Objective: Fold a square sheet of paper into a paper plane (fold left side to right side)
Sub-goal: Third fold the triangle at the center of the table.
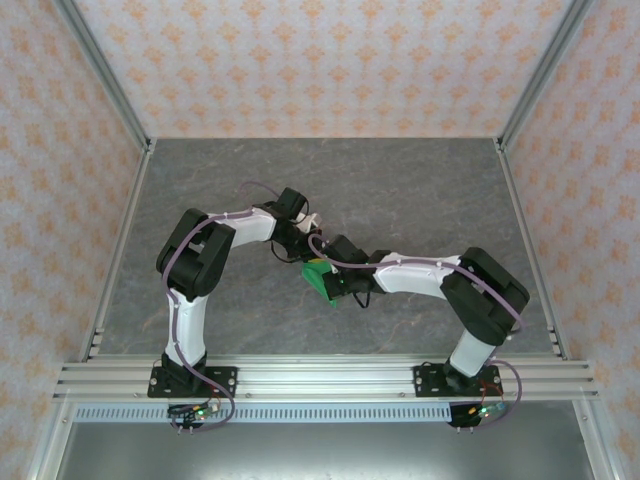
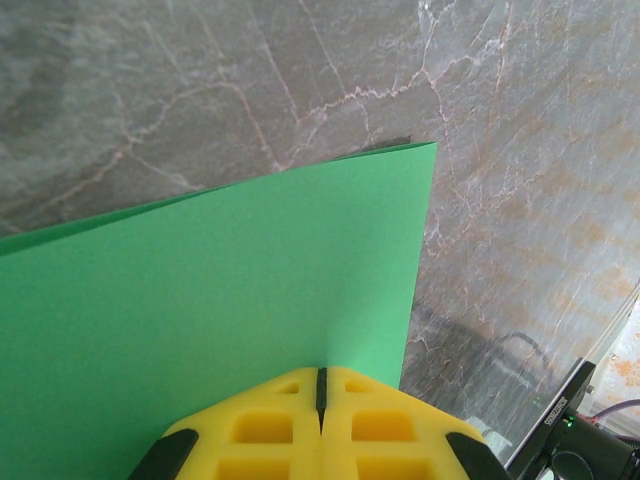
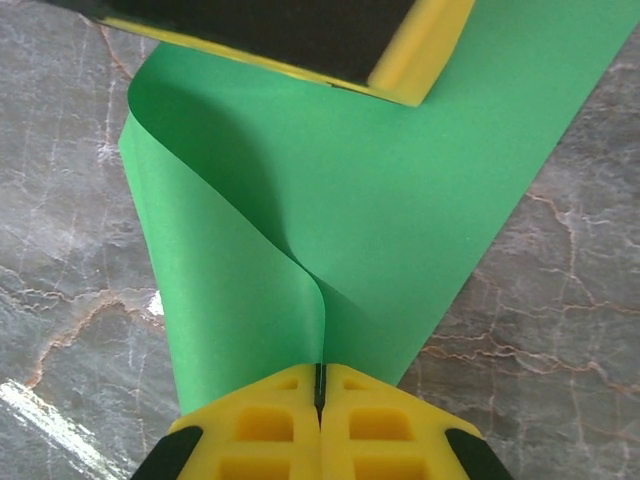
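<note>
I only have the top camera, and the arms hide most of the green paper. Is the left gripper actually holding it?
Observer: Yes, the left wrist view shows the left gripper shut on the green sheet.
Operator: And the right one?
Observer: The right gripper is shut on it too, at a spot where the sheet curls over.
Operator: Is the fold pressed flat?
Observer: No, the right wrist view shows a soft rounded bend, not a sharp crease.

Sheet (image 3: 400, 200): matt paper; tbl (image 3: 60, 200): smooth.
</note>
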`<action>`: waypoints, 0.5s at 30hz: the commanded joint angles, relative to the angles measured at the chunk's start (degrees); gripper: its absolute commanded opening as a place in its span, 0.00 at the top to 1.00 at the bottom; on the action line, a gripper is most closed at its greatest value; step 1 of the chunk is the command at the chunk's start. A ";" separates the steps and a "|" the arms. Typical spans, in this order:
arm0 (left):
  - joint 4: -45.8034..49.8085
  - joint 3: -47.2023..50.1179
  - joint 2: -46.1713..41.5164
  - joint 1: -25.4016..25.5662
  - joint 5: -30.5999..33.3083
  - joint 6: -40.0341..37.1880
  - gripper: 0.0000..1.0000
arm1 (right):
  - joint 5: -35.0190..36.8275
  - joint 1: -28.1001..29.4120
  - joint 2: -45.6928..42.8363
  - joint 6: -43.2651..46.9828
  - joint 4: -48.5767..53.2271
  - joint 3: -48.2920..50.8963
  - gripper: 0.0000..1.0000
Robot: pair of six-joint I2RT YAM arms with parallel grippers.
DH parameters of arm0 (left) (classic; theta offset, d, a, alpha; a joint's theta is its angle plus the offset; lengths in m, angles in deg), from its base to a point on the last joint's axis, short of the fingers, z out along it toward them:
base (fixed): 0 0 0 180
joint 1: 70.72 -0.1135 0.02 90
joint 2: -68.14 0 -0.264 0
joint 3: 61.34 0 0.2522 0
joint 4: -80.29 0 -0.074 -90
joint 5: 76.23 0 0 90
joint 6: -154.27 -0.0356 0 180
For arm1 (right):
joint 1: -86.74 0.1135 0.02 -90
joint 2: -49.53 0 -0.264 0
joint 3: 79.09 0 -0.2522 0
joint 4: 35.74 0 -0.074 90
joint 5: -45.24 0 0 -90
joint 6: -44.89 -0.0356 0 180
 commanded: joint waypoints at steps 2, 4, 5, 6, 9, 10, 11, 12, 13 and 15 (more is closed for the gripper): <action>2.86 -0.24 2.03 0.25 2.20 -0.68 0.98 | 2.77 -0.34 0.61 -0.93 1.22 -1.64 1.00; 2.88 -0.24 2.05 0.20 2.17 -0.72 0.98 | 3.13 -0.34 0.65 -0.97 1.27 -1.82 1.00; 2.90 -0.24 2.10 0.25 2.19 -0.73 0.98 | 3.39 -0.35 0.65 -0.96 1.24 -1.92 1.00; 2.91 -0.31 2.10 0.30 2.16 -0.72 0.98 | 3.35 -0.34 0.63 -0.95 1.21 -1.95 1.00; 2.92 -0.25 2.10 0.42 1.99 -0.85 0.98 | 3.34 -0.33 0.56 -1.02 1.21 -2.21 1.00; 2.99 -0.24 2.10 0.41 1.98 -0.81 0.98 | 3.46 -0.40 0.64 -1.00 1.12 -2.21 1.00; 2.88 -0.25 2.10 0.43 1.98 -0.81 0.99 | 3.47 -0.42 0.63 -1.01 1.07 -2.30 1.00; 2.92 -0.34 2.10 0.43 1.98 -0.81 0.99 | 3.41 -0.43 0.68 -1.02 1.04 -2.37 1.00; 2.84 -0.25 2.10 0.43 1.98 -0.83 0.99 | 3.53 -0.43 0.78 -0.94 1.10 -2.50 1.00; 2.85 -0.32 2.11 0.42 1.98 -0.81 0.99 | 3.57 -0.43 1.04 -0.96 1.21 -2.69 1.00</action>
